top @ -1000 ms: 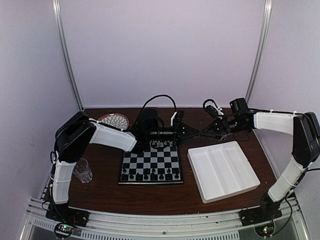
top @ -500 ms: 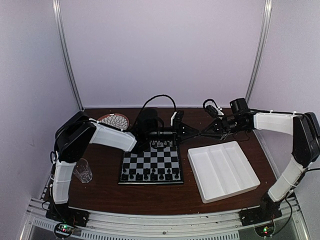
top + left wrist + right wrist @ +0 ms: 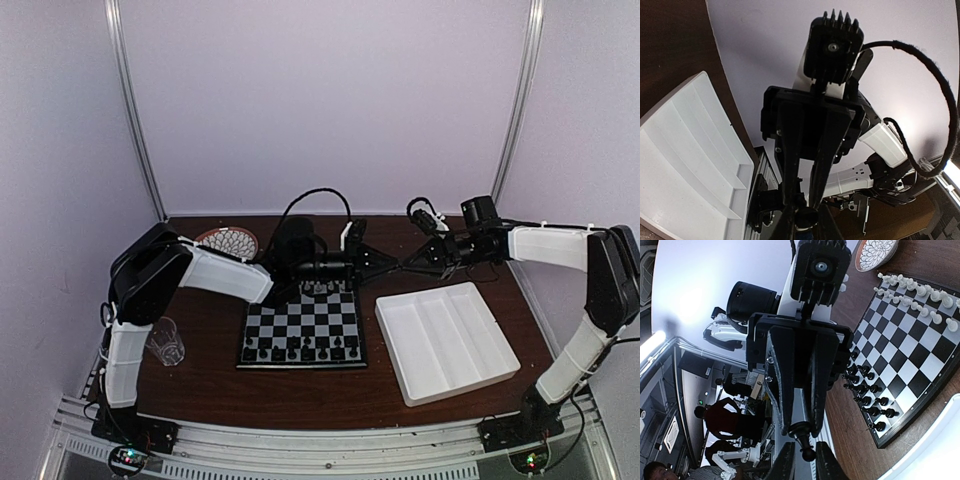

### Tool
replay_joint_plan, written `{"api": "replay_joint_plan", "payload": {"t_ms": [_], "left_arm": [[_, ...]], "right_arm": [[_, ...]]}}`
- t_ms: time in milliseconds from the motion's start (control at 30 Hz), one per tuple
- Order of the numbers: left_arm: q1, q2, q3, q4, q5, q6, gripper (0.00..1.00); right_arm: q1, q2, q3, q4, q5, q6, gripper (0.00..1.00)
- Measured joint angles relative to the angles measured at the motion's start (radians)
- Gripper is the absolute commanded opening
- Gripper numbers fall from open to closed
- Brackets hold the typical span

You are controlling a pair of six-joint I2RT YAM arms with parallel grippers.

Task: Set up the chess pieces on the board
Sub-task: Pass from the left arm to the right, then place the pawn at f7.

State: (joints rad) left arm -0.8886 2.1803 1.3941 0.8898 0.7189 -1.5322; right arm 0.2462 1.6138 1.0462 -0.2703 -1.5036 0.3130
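Right end effector (image 3: 403,265) narrower — past board (image 3: 300,322) corner

table (image 3: 300,385): we are looking at a dark brown wooden top lying below both grippers.
board (image 3: 302,330): we are seeing it lying flat on the table, below the left gripper (image 3: 390,264) and reaching to its left, towards the arm bases.
tray (image 3: 445,340): we are finding this white compartmented tray resting on the table below the right gripper (image 3: 410,264), just beside the board, not touching it.
plate (image 3: 230,240): we are seeing it sitting well to the left of the left gripper, partly hidden by the arm.
glass (image 3: 166,342): we are seeing it standing upright, far left of the left gripper.
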Motion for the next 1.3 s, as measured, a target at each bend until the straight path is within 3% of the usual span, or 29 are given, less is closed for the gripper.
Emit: {"api": "replay_joint_plan", "payload": {"t_ms": [167,333,500,600,733,967,1133,1300], "left_arm": [[0.000,0.000,0.000,0.007,0.000,0.000,0.10],[0.002,0.000,-0.001,0.002,-0.001,0.010,0.27],[0.017,-0.026,-0.048,-0.066,-0.005,0.079,0.37],[0.046,-0.085,-0.087,-0.213,-0.009,0.172,0.40],[0.091,-0.237,-0.102,-0.529,-0.071,0.394,0.43],[0.108,-0.533,-0.056,-1.069,-0.364,0.772,0.52],[0.116,-0.692,-0.164,-1.300,-0.601,0.895,0.55],[0.143,-0.799,-0.347,-1.450,-0.731,0.914,0.56]], "right_arm": [[0.000,0.000,-0.002,0.007,0.003,0.005,0.11],[0.000,0.000,0.001,-0.006,0.009,-0.008,0.11],[0.003,0.000,0.122,-0.300,0.105,-0.255,0.10],[0.014,0.000,0.243,-0.477,0.184,-0.430,0.10],[0.048,-0.009,0.322,-0.623,0.295,-0.571,0.09],[0.225,0.013,0.472,-0.822,0.550,-0.726,0.09],[0.392,0.083,0.604,-0.895,0.723,-0.783,0.08],[0.523,0.220,0.736,-0.947,0.846,-0.816,0.08]]}}
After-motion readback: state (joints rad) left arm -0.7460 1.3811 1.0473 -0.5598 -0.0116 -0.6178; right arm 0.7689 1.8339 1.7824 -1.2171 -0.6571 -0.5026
